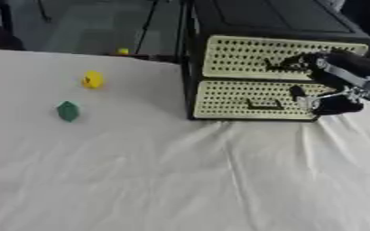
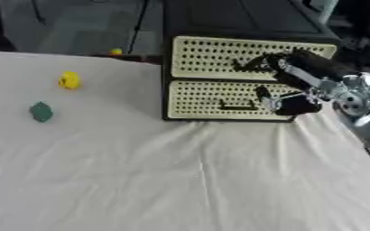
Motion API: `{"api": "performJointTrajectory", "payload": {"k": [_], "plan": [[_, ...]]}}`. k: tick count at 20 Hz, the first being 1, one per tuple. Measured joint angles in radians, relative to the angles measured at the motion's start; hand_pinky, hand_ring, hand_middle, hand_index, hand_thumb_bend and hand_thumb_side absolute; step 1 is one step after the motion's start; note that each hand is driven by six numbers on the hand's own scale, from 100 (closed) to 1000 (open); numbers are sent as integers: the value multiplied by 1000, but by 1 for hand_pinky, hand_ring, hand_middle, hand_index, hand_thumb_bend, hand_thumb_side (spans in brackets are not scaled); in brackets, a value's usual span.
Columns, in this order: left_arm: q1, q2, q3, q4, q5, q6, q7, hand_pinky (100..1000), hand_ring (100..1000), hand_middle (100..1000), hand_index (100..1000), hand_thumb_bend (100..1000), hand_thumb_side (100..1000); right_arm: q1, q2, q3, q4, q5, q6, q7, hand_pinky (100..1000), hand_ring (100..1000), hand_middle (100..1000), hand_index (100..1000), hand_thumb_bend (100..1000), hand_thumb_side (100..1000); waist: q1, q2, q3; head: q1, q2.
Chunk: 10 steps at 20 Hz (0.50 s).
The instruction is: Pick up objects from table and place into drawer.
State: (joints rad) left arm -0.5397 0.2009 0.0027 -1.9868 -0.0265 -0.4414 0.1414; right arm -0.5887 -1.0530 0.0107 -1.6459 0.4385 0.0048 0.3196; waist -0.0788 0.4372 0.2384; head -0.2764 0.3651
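Note:
A black cabinet (image 1: 275, 18) stands at the back right with two cream perforated drawers, both pushed in. My right hand (image 2: 302, 65) comes in from the right and lies against the upper drawer (image 1: 235, 56). Its fingers (image 2: 261, 62) curl over that drawer's dark handle, and the thumb hangs down in front of the lower drawer (image 1: 228, 101). On the white cloth at the left lie a small yellow object (image 1: 93, 80) and, nearer to me, a small green object (image 1: 67, 111). My left hand does not show.
A wrinkled white cloth (image 1: 180, 180) covers the table. The lower drawer's handle (image 1: 264, 106) is uncovered. A tiny yellow thing (image 1: 122, 51) sits by the table's far edge. Beyond it is dark floor.

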Motion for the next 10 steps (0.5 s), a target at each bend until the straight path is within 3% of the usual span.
{"api": "performJointTrajectory", "payload": {"k": [6,10], "plan": [[-1,-8,0,0,0,0,0,509,708,845,904,197,947,-1,0,-5,0,0,-2,7,100,100,100,789,100,133,0,6,1,-3,-3],[-1,-8,0,0,0,0,-1,508,708,845,904,197,948,-1,-2,-9,-2,0,0,22,100,100,100,782,100,127,-1,7,1,-5,-3]]}}
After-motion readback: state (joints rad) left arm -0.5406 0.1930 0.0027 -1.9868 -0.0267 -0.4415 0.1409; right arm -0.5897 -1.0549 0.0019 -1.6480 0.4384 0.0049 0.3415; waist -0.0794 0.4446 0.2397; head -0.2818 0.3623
